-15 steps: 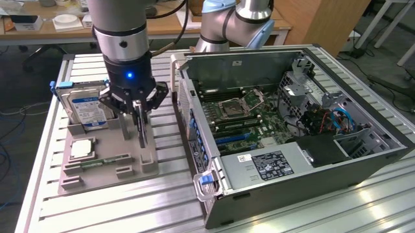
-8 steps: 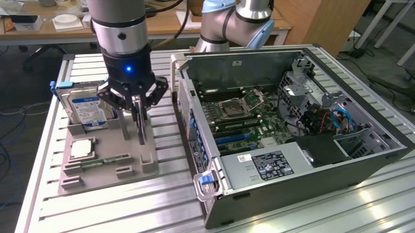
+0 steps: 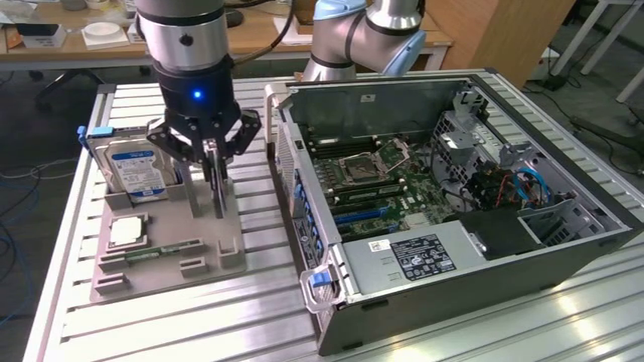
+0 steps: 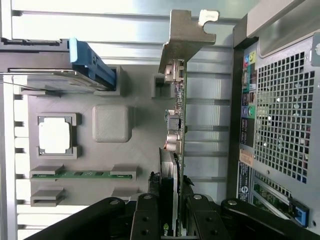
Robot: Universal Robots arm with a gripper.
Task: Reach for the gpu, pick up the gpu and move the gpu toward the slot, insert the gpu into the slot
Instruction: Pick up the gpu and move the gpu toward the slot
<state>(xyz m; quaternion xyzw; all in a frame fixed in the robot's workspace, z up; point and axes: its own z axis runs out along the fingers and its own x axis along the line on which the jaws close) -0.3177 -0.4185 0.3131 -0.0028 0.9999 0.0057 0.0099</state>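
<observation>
- Table (image 3: 151,324): we record a slatted metal top carrying everything below
- Computer case (image 3: 453,302): lies open on its side, just beside the tray on the exterior view's right. Its main board (image 3: 403,188) faces up with blue slots (image 3: 363,219) showing. The power box (image 3: 423,256) has a black-and-white label that we cannot read. In the wrist view the perforated rear wall has coloured sockets (image 4: 248,95)
- Tray (image 3: 166,226): a grey moulded holder with a pocket for each part
- Hard drive (image 3: 136,170): stands upright at the tray's far end. It has a blue-and-white label, and we cannot read the print
- Graphics card (image 3: 216,185): hangs on its edge above the tray, straight under the gripper. In the wrist view we see the card (image 4: 176,125) edge-on, its long axis running alongside the case's rear wall. Its pale metal bracket (image 4: 182,35) is at the end away from the grip. It has left its pocket
- Gripper (image 3: 207,147): points down over the tray. We judge its jaws clamped on the card's upper edge, one finger (image 4: 147,215) on each face
- Processor chip (image 3: 126,230): lies flat in its pocket, no marking legible
- Memory stick (image 3: 161,250): a narrow green strip near the tray's front edge
- Green mark (image 4: 165,227) on the card's dark block: too small for us to read
</observation>
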